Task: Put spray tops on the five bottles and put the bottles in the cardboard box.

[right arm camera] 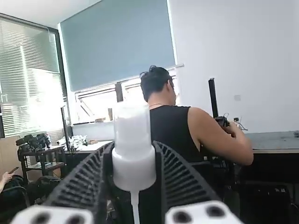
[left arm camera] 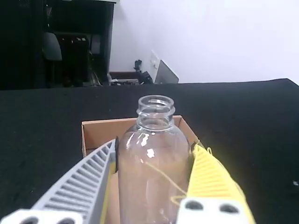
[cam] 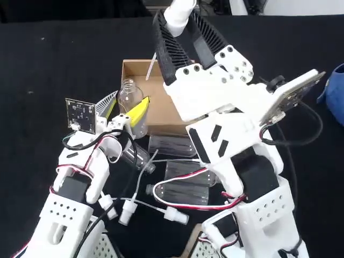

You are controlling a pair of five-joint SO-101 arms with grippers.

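Your left hand (cam: 127,107) pinches an upright, uncapped bottle (left arm camera: 153,140) at the box's (cam: 135,65) edge; your right hand (right arm camera: 134,148) pinches a spray top (right arm camera: 133,135), raised high, its tube hanging down

Cardboard box (cam: 161,107) sits approx mid-table (cam: 54,64). Bottle (cam: 129,99) stands upright in L gripper (cam: 127,110) at box's near-left corner; from L wrist view, box is right behind it. Spray top (cam: 180,13) sits btwn fingers of R gripper (cam: 179,21), held high over box's far wall. Other bottles (cam: 185,185) lie on table btwn box & near edge. Loose spray tops (cam: 128,212) lie closer to near edge, btwn the arm bases
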